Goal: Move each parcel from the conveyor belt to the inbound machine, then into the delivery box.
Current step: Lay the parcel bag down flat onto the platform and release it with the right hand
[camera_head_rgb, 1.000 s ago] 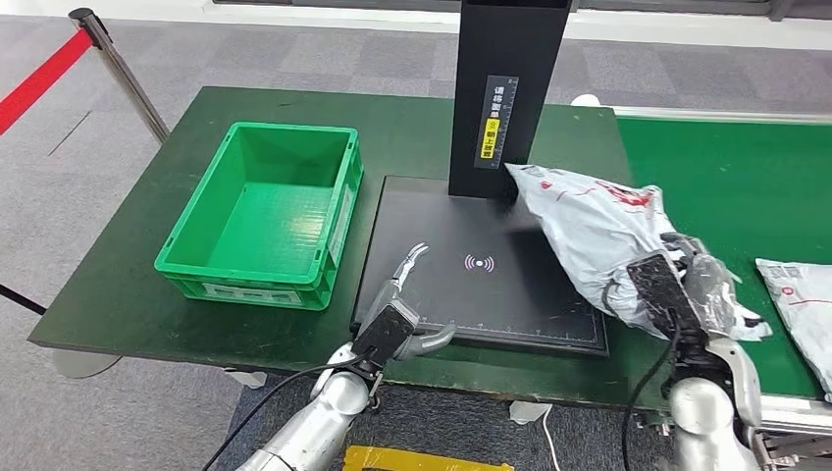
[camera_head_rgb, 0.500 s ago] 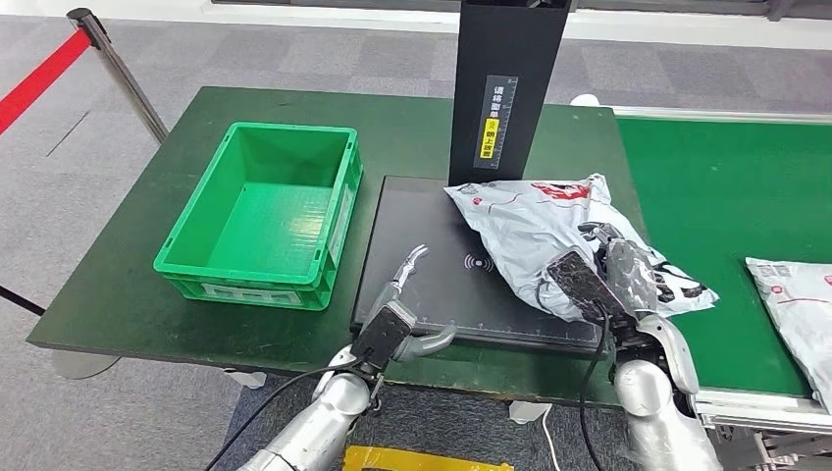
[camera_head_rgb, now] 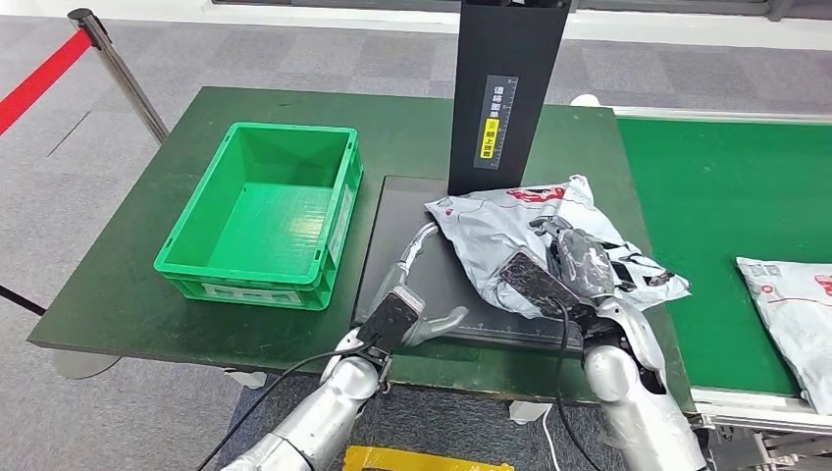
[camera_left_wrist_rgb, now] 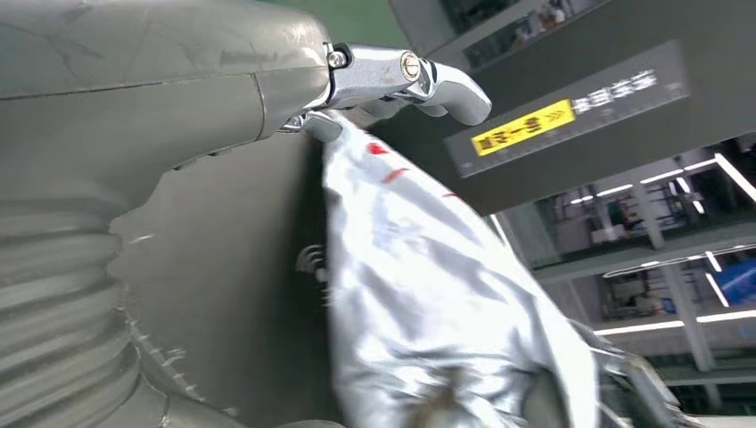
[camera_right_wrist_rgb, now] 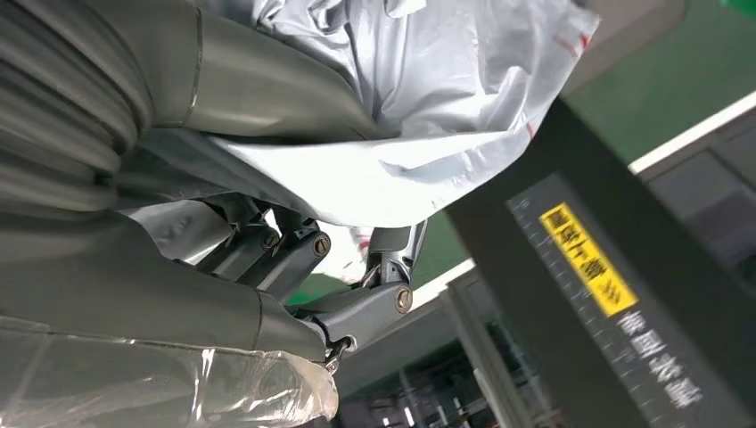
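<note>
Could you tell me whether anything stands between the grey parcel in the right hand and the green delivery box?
Only the left hand, open above the scanner pad's near left edge, lies along the way from the grey parcel, held by the right hand, to the green delivery box.

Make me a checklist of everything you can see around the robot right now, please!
Surface: dark green table with a black scanner plate and its black post.
Job's things: grey parcel lies on the plate, partly over its right edge; second parcel on the green conveyor belt; empty green box to the plate's left.
Clutter: nothing seen.
Hands: right hand grips the grey parcel; left hand is empty, fingers apart, fingertips at the parcel's left corner.
Cables: a black cable runs along the left arm, another along the right.
Surroundings: grey carpet; red barrier belt on a metal post.
</note>
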Robot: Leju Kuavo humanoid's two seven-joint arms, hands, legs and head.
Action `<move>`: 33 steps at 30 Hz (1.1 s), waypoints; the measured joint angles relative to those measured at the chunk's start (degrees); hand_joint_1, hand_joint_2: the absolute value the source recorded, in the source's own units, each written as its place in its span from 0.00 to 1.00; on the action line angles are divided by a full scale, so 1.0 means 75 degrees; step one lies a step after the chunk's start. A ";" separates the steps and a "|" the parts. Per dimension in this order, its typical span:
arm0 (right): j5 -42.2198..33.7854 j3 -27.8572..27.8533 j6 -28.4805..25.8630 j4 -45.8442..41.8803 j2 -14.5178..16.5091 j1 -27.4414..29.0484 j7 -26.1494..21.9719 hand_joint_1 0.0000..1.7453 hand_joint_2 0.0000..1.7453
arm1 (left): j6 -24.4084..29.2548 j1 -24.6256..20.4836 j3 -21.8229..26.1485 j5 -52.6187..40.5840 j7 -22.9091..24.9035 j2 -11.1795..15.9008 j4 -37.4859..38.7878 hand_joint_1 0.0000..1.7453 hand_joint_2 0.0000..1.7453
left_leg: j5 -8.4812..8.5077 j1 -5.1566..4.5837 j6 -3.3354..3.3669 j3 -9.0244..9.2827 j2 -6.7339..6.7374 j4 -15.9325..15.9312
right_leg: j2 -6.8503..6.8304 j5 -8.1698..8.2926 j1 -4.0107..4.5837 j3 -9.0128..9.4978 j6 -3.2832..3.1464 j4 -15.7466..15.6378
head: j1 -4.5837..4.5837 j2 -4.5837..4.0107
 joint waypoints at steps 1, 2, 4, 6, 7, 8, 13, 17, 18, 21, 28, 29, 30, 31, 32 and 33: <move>-0.0006 0.0028 0.0001 0.0030 0.0000 -0.0015 -0.0001 1.00 1.00 | 0.0000 -0.0028 -0.0009 0.0000 0.0000 -0.0010 0.0004 0.00 1.00 | 0.0000 0.0000 0.0000 0.0000 0.0000 0.0000 | 0.0000 0.0000 0.0000 0.0000 0.0000 0.0000 | 0.0000 0.0000; -0.0012 0.0052 0.0001 0.0057 -0.0001 -0.0029 -0.0003 1.00 1.00 | 0.0001 -0.0048 -0.0015 0.0000 0.0000 -0.0019 0.0007 0.00 1.00 | 0.0000 0.0000 0.0000 0.0000 0.0001 0.0000 | 0.0001 0.0000 0.0000 0.0000 0.0000 0.0000 | -0.0001 0.0000; -0.0023 0.0107 0.0001 0.0100 -0.0012 -0.0061 -0.0006 1.00 1.00 | 0.0004 -0.0074 -0.0019 0.0000 -0.0004 -0.0032 0.0010 0.00 1.00 | 0.0000 0.0000 0.0000 0.0000 0.0002 0.0000 | 0.0002 0.0000 0.0000 0.0000 0.0000 0.0000 | 0.0000 0.0000; -0.0036 0.0157 0.0004 0.0134 -0.0026 -0.0088 -0.0008 1.00 1.00 | 0.0006 -0.0087 -0.0020 0.0000 -0.0023 -0.0040 0.0010 0.00 1.00 | 0.0000 0.0000 0.0000 0.0000 0.0002 0.0000 | 0.0002 0.0000 0.0000 0.0000 0.0000 0.0000 | 0.0001 0.0000; -0.0047 0.0180 0.0016 0.0154 -0.0029 -0.0103 -0.0009 1.00 1.00 | 0.0006 -0.0093 -0.0021 -0.0001 -0.0034 -0.0042 0.0010 0.00 1.00 | 0.0000 0.0000 0.0000 0.0000 0.0001 0.0000 | 0.0002 0.0000 0.0000 0.0000 0.0000 0.0000 | 0.0001 0.0000; -0.0060 0.0221 0.0039 0.0184 -0.0032 -0.0132 -0.0015 1.00 1.00 | 0.0006 -0.0103 -0.0023 -0.0001 -0.0047 -0.0045 0.0011 0.00 1.00 | 0.0000 0.0000 0.0000 0.0000 0.0001 0.0000 | 0.0001 0.0000 0.0000 0.0000 0.0000 0.0000 | 0.0001 0.0000; -0.0164 0.0678 0.0173 0.0498 -0.0039 -0.0405 -0.0082 1.00 1.00 | 0.0007 -0.0268 -0.0036 0.0009 -0.0065 -0.0096 0.0038 0.00 1.00 | 0.0002 0.0001 -0.0001 0.0002 0.0003 0.0000 | 0.0004 0.0004 0.0001 -0.0001 0.0001 0.0000 | 0.0000 0.0000; -0.0278 0.1084 0.0175 0.0678 -0.0015 -0.0508 -0.0032 1.00 1.00 | 0.0025 -0.0375 -0.0050 0.0023 -0.0048 -0.0107 0.0072 0.00 1.00 | 0.0004 0.0002 -0.0001 0.0004 0.0002 0.0000 | 0.0005 0.0005 0.0002 0.0000 0.0002 0.0001 | -0.0001 0.0000; -0.0294 0.1142 0.0170 0.0704 -0.0007 -0.0511 -0.0013 1.00 1.00 | 0.0030 -0.0378 -0.0052 0.0023 -0.0045 -0.0107 0.0074 0.00 1.00 | 0.0005 0.0002 0.0000 0.0003 0.0001 0.0000 | 0.0004 0.0005 0.0002 0.0000 0.0002 0.0001 | -0.0001 0.0000; -0.0322 0.1232 0.0161 0.0764 0.0004 -0.0516 0.0008 1.00 1.00 | 0.0039 -0.0380 -0.0070 0.0023 -0.0044 -0.0107 0.0074 0.00 1.00 | 0.0004 0.0001 0.0000 0.0001 0.0001 0.0000 | 0.0004 0.0005 0.0001 0.0000 0.0002 0.0001 | -0.0001 0.0000; -0.0328 0.1338 0.0152 0.0828 0.0011 -0.0532 0.0013 1.00 1.00 | 0.0045 -0.0382 -0.0083 0.0023 -0.0044 -0.0107 0.0077 0.00 1.00 | 0.0004 0.0000 0.0001 0.0000 0.0001 0.0000 | 0.0003 0.0005 0.0000 0.0000 0.0003 0.0000 | -0.0001 0.0000; -0.0328 0.1341 0.0152 0.0834 0.0012 -0.0534 0.0013 1.00 1.00 | 0.0046 -0.0382 -0.0083 0.0023 -0.0044 -0.0107 0.0077 0.00 1.00 | 0.0004 0.0000 0.0001 0.0000 0.0001 0.0000 | 0.0003 0.0005 0.0000 0.0000 0.0003 0.0000 | -0.0001 0.0000; -0.0328 0.1341 0.0152 0.0840 0.0012 -0.0534 0.0013 1.00 1.00 | 0.0047 -0.0382 -0.0083 0.0023 -0.0044 -0.0107 0.0077 0.00 1.00 | 0.0004 0.0001 0.0001 0.0000 0.0001 0.0000 | 0.0003 0.0005 0.0000 0.0000 0.0003 0.0000 | -0.0001 0.0000; -0.0328 0.1341 0.0151 0.0847 0.0013 -0.0534 0.0013 1.00 1.00 | 0.0047 -0.0382 -0.0083 0.0023 -0.0044 -0.0107 0.0077 0.00 1.00 | 0.0004 0.0001 0.0001 0.0001 0.0001 0.0000 | 0.0003 0.0005 0.0000 0.0000 0.0003 0.0000 | -0.0001 0.0000; -0.0328 0.1341 0.0152 0.0852 0.0014 -0.0535 0.0013 1.00 1.00 | 0.0047 -0.0382 -0.0083 0.0023 -0.0044 -0.0107 0.0077 0.00 1.00 | 0.0004 0.0001 0.0001 0.0001 0.0002 0.0000 | 0.0004 0.0005 0.0000 0.0000 0.0003 0.0000 | -0.0001 0.0000; -0.0328 0.1342 0.0151 0.0856 0.0015 -0.0535 0.0013 1.00 1.00 | 0.0047 -0.0382 -0.0083 0.0023 -0.0044 -0.0107 0.0077 0.00 1.00 | 0.0004 0.0001 0.0001 0.0001 0.0002 0.0000 | 0.0004 0.0005 0.0001 0.0000 0.0003 0.0000 | -0.0001 0.0000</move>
